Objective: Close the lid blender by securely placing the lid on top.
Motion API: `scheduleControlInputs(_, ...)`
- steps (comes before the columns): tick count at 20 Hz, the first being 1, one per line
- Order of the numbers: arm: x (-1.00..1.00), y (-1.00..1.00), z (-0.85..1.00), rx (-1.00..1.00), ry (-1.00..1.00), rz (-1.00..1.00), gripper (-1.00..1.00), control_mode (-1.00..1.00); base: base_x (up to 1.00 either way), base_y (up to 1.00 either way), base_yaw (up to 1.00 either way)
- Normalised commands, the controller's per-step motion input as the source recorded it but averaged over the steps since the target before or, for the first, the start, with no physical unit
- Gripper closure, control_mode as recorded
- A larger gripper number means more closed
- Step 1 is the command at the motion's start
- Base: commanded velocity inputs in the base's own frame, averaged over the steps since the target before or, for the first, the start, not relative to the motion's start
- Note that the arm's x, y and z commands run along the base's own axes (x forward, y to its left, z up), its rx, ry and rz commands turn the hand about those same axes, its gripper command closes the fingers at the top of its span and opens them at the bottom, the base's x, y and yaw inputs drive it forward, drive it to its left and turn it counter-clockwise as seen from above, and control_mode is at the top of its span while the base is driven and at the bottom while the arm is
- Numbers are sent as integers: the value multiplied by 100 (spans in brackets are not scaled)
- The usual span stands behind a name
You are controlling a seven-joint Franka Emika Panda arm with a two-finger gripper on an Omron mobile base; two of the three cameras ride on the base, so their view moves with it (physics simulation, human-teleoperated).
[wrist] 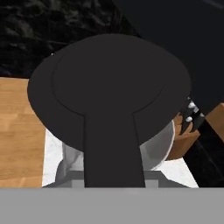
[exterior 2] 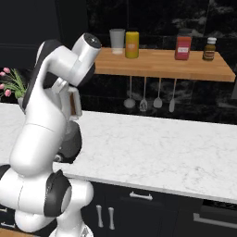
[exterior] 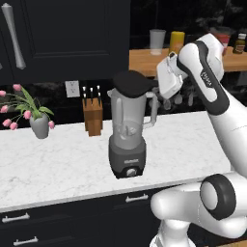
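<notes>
Item: lid (exterior: 130, 83), black disc, gripped by its tab in the tool (exterior: 155, 87), jaws pinched narrow. Position: held level just above the blender (exterior: 128, 130) jar rim, apparently for lowering squarely. Blender stood on the marble countertop (exterior: 58, 159).

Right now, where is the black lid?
In the left base view the lid is at the top of the blender jar, beside the knife block, held by the gripper.
</notes>
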Motion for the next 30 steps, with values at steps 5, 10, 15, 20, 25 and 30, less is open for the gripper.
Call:
scheduleControlInputs(5,25,0,0,-7,3,0,100,-100,0,0,0)
scheduleControlInputs(10,24,0,0,-6,7,0,100,-100,0,0,0)
scheduleControlInputs(15,28,0,0,-4,9,-3,100,-100,0,0,0)
scheduleControlInputs(20,35,0,0,0,6,-6,100,-100,0,0,0)
scheduleControlInputs(25,15,8,0,0,1,-2,100,-100,0,0,0)
scheduleControlInputs(30,0,36,0,0,0,0,100,-100,0,0,0)
